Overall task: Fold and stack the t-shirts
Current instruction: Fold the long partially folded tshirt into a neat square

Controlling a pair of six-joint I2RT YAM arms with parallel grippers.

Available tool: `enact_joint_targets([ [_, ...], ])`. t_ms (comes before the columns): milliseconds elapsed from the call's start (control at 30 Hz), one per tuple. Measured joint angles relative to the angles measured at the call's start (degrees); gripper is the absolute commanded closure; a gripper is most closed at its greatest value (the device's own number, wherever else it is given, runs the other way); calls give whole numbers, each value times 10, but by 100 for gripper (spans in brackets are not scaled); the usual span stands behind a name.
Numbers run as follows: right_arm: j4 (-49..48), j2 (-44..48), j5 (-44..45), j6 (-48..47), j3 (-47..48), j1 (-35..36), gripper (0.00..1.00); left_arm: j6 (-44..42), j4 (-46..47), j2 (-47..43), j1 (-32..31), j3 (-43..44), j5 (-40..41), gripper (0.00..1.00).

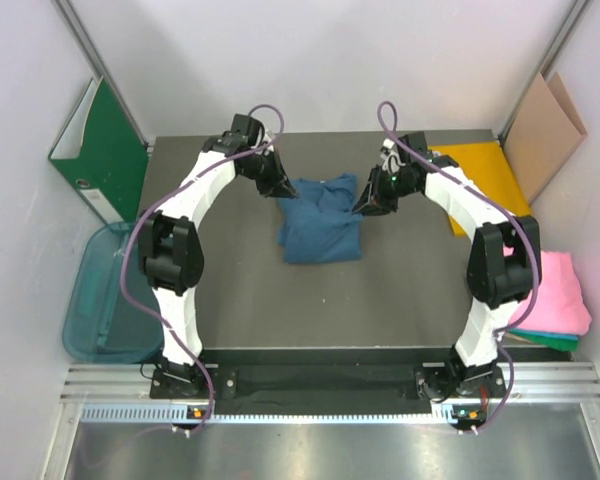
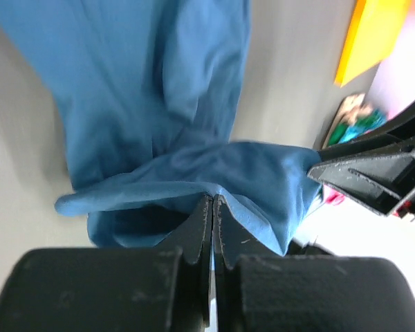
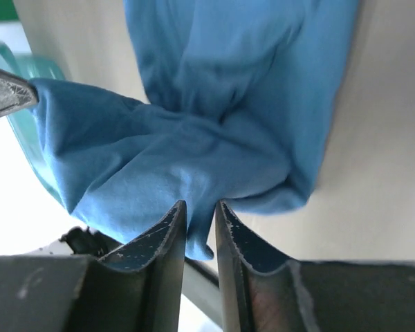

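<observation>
Two arms work one dark blue t-shirt, which lies bunched at the middle of the table. Its lifted edge is drawn between them. The left gripper is clenched on the left corner of the lifted edge, fingers pressed flat together over the cloth. The right gripper is at the right corner of the lifted edge, its jaws slightly apart and the shirt's edge hanging in the gap. Four shirts are in view: a folded pink t-shirt lies on a teal and a green t-shirt at the table's right edge. One green binder and one teal bin stand off its left side. One orange sheet and one cardboard sheet are at its far right corner.
</observation>
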State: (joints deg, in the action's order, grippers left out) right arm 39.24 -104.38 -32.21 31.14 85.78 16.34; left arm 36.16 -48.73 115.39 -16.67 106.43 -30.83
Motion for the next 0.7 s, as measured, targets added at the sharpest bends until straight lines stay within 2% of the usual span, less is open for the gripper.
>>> enact_joint_targets([
  [333, -31, -165, -45, -16, 160, -31, 73, 38, 54, 103, 30, 114, -15, 100],
  [700, -78, -255, -50, 9, 255, -40, 73, 100, 129, 195, 40, 135, -39, 100],
])
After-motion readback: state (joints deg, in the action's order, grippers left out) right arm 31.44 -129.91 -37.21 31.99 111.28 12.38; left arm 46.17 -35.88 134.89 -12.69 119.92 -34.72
